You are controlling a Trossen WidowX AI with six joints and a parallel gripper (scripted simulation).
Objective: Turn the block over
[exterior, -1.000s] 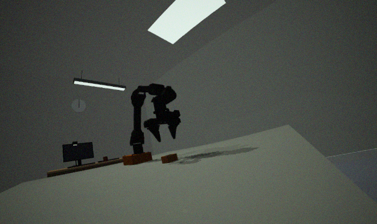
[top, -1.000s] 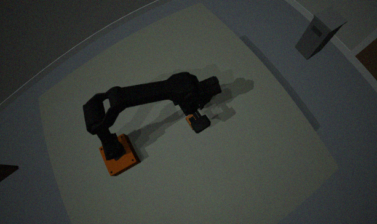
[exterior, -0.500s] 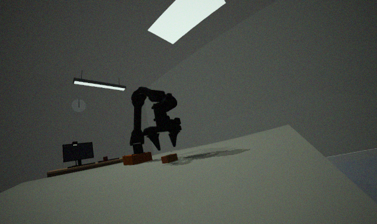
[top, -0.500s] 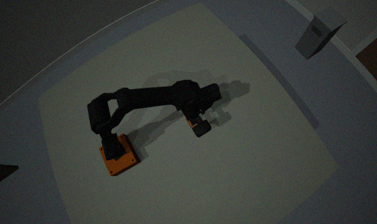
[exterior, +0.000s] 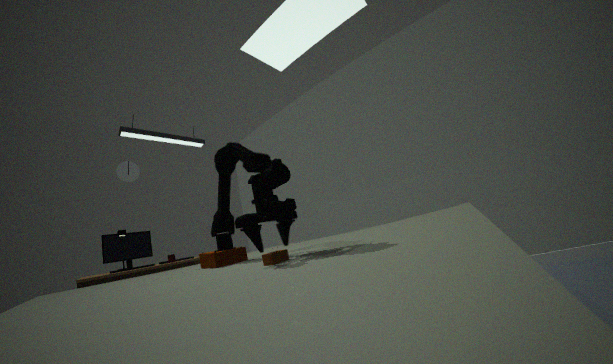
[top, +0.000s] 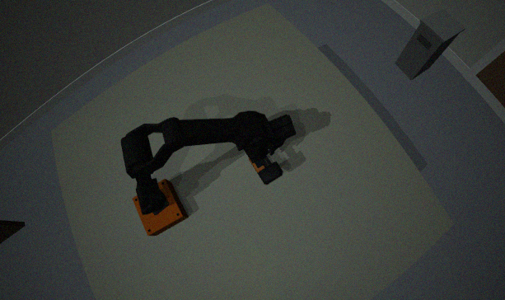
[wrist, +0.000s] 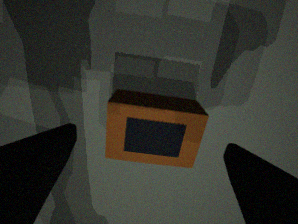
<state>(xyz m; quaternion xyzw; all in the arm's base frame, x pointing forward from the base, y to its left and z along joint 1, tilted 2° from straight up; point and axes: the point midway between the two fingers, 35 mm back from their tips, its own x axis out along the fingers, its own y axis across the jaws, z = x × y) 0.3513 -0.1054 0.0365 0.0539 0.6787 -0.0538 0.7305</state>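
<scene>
Exterior view had the jaws [exterior: 274, 248] spread wide, right above the orange block [exterior: 275, 257] [wrist: 155, 135] [top: 256, 166], and nothing was in their grip; the block sat on the tabletop [top: 315, 231] [exterior: 333, 305] [wrist: 145, 195], its dark rectangular mark [wrist: 155, 137] facing up, so the flip was still to be done! From the wrist, the block lay between the two black fingertips, apart from both, and from the top the black arm [top: 208, 131] [exterior: 224, 195] reached out from its orange base [top: 151, 227] [exterior: 213, 260], partly covering the block
</scene>
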